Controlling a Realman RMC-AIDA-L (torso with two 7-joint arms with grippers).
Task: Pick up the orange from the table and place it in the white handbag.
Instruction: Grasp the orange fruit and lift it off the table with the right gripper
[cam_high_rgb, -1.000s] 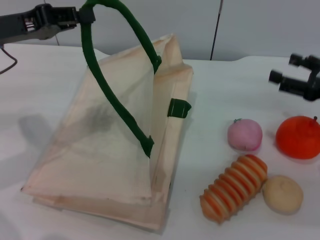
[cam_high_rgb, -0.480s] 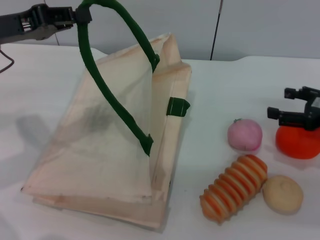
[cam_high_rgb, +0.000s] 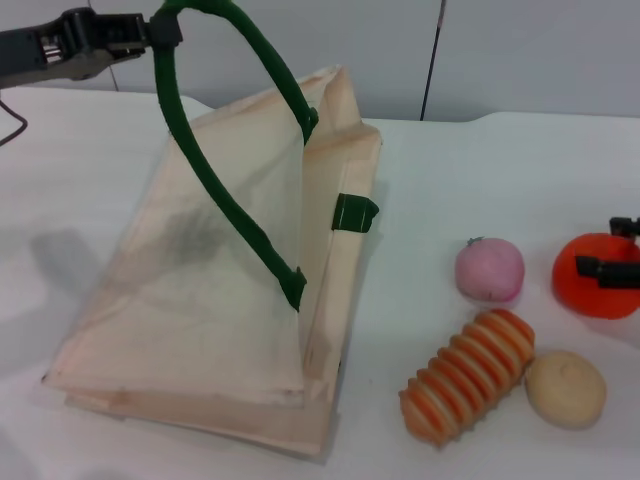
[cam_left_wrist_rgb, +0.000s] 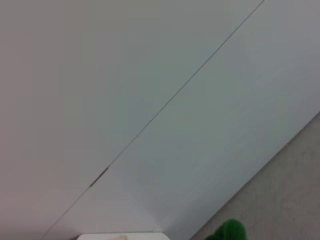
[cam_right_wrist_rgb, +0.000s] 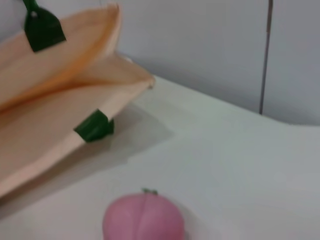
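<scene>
The orange (cam_high_rgb: 577, 287) sits on the white table (cam_high_rgb: 450, 180) at the far right, beside the pink fruit. My right gripper (cam_high_rgb: 607, 248) is low over the orange, with one dark finger (cam_high_rgb: 598, 268) across its front and the other behind it. The jaws stand apart. The white handbag (cam_high_rgb: 220, 270) lies at the centre left with its mouth held up. My left gripper (cam_high_rgb: 150, 30) is shut on its dark green handle (cam_high_rgb: 200, 150) and holds it high. A bit of that handle (cam_left_wrist_rgb: 227, 232) shows in the left wrist view. The bag's edge (cam_right_wrist_rgb: 50, 125) shows in the right wrist view.
A pink round fruit (cam_high_rgb: 490, 270) lies left of the orange and also shows in the right wrist view (cam_right_wrist_rgb: 143, 220). An orange-and-cream striped ridged piece (cam_high_rgb: 467, 375) and a beige round one (cam_high_rgb: 565, 388) lie nearer the front. A grey wall (cam_high_rgb: 500, 50) stands behind the table.
My right gripper has come down from above and behind the orange to sit around it. The left gripper and the raised bag handle have hardly moved.
</scene>
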